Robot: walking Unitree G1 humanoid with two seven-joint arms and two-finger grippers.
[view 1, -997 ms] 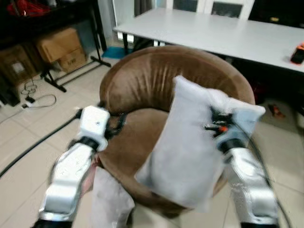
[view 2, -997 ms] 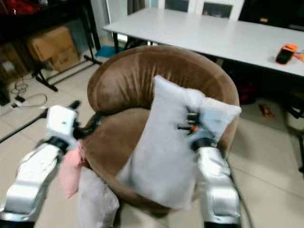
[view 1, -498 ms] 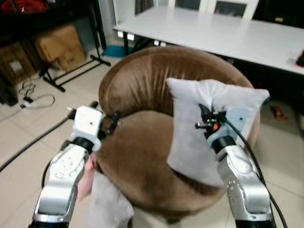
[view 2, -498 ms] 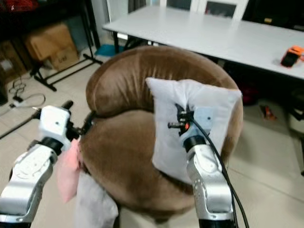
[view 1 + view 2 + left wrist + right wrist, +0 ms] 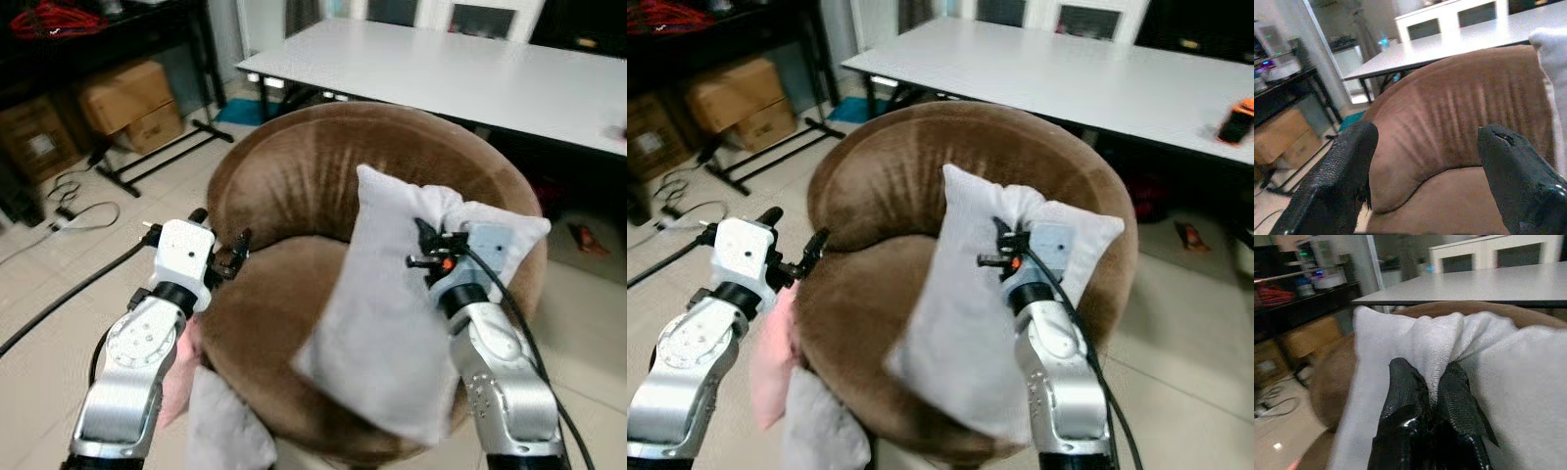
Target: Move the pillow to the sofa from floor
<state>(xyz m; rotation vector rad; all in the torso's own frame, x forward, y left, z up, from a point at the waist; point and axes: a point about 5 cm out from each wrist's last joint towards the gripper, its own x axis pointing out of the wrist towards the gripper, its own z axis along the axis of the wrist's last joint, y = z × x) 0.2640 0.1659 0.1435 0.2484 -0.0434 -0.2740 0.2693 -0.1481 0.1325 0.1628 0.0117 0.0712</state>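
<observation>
The right gripper [image 5: 1430, 396] is pinched tight on a bunched fold near the top edge of the white pillow [image 5: 392, 323]. The pillow hangs tilted over the seat of the round brown sofa [image 5: 294, 186], its lower corner drooping past the seat's front edge and its upper part near the backrest on the right side. Whether the lower part rests on the cushion or hangs free I cannot tell.

The left gripper [image 5: 1425, 161] hovers at the sofa's left edge with its 2 fingers spread wide and nothing between them.

Risks, as I judge them: the hold is on 1 small fold of fabric, so the cloth could slip out and the pillow drop. If released now, the low corner overhanging the front edge could drag the pillow off the seat and back onto the floor; it needs to go deeper toward the backrest first. The left gripper is close to the armrest and could knock it if the robot steps forward.

The seat is soft brown velvet, curved and slightly domed, so a pillow set near the rim may slide. At the sofa's left front, on the pale tiled floor [image 5: 39, 294], lie a grey cushion [image 5: 823, 431] and a pink cushion [image 5: 772, 352]. Behind stands a long white table [image 5: 470, 69], with cardboard boxes [image 5: 127, 98] and cables [image 5: 78, 211] to the left.
</observation>
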